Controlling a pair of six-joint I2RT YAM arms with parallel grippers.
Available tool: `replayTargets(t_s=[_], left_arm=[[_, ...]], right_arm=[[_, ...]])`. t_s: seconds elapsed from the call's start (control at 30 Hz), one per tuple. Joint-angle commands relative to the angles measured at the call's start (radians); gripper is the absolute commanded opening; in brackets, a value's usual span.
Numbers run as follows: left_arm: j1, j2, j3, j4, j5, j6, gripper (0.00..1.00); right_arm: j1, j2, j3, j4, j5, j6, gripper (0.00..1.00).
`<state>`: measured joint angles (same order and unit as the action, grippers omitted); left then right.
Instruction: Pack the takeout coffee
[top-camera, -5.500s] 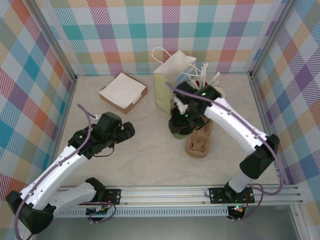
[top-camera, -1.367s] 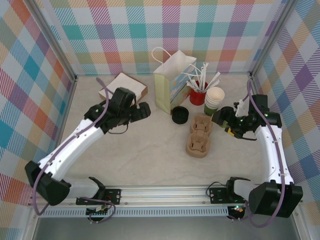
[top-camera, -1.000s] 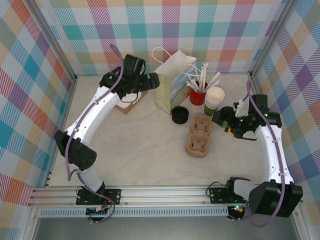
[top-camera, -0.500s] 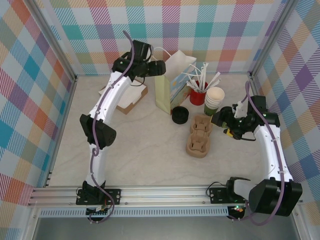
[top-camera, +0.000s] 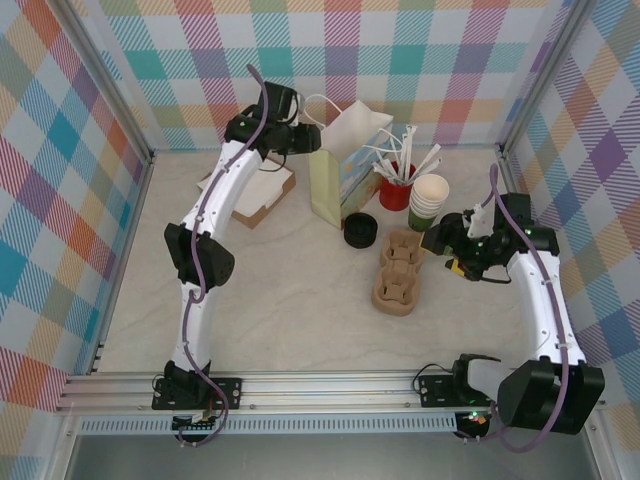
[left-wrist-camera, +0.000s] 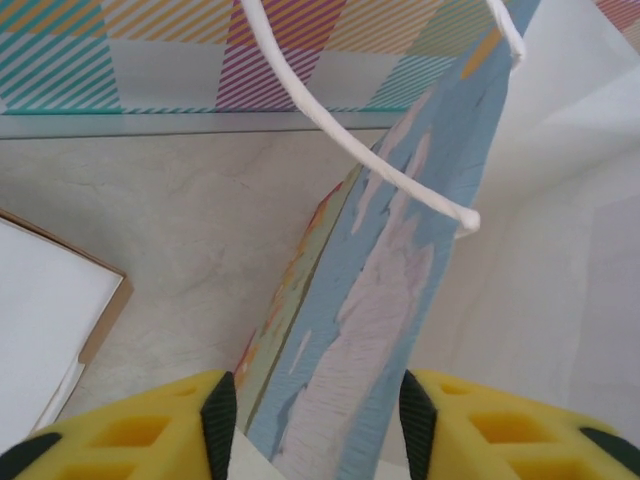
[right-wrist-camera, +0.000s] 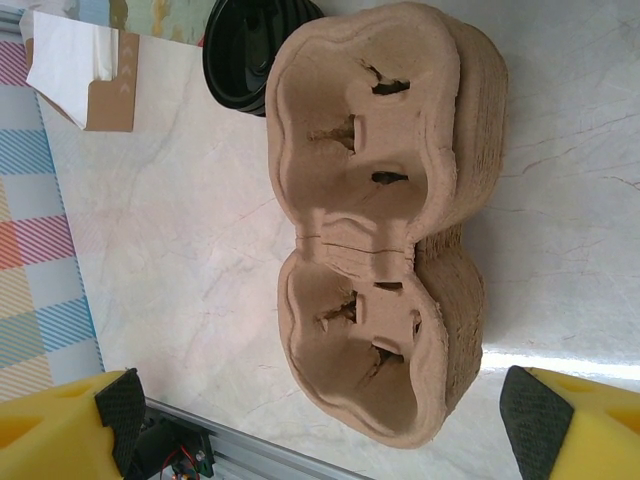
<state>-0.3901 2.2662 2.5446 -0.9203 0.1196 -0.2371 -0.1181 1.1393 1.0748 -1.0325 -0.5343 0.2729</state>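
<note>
Since earlier frame, left gripper (left-wrist-camera: 315, 420) narrows astride paper bag (left-wrist-camera: 372, 320) wall, upper centre — cannot tell if clamped. Right gripper (right-wrist-camera: 325, 420) spread wide over carrier (right-wrist-camera: 385, 120). Coffee cup (top-camera: 430, 196) stands right of centre, beside red straw cup (top-camera: 396, 191) — likely light, thin-walled, crushable; grasp mid-body gently.

white left arm (top-camera: 215, 215) stretched far forward, yellow-fingered left gripper (left-wrist-camera: 310, 425) half-parted; white right arm (top-camera: 540, 290) bent, right gripper (right-wrist-camera: 320, 420) spread wide
</note>
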Motion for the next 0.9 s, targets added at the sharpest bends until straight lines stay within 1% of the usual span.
replayTargets(t_s=[0.0, 0.07, 0.17, 0.4, 0.47, 0.7, 0.87], left_arm=[[0.016, 0.018, 0.035, 0.000, 0.032, 0.013, 0.41], [0.017, 0.018, 0.038, 0.000, 0.036, 0.014, 0.34], [0.017, 0.012, 0.040, -0.003, 0.037, 0.016, 0.22], [0.017, -0.034, 0.039, -0.021, 0.001, 0.028, 0.05], [0.017, -0.053, 0.040, -0.030, -0.011, 0.030, 0.02], [0.018, -0.152, 0.025, -0.074, -0.085, 0.027, 0.01], [0.014, -0.284, -0.087, -0.040, -0.117, -0.015, 0.00]], right_arm=[[0.004, -0.018, -0.001, -0.003, -0.024, -0.008, 0.93], [0.006, -0.019, -0.001, -0.003, -0.024, -0.006, 0.93], [0.004, -0.018, -0.001, -0.003, -0.026, -0.005, 0.93], [0.006, -0.018, -0.001, -0.006, -0.028, -0.008, 0.93], [0.006, -0.018, -0.001, -0.007, -0.025, -0.010, 0.93], [0.005, -0.012, 0.033, -0.058, 0.013, -0.049, 0.93], [0.005, 0.001, 0.070, -0.105, 0.045, -0.116, 0.90]])
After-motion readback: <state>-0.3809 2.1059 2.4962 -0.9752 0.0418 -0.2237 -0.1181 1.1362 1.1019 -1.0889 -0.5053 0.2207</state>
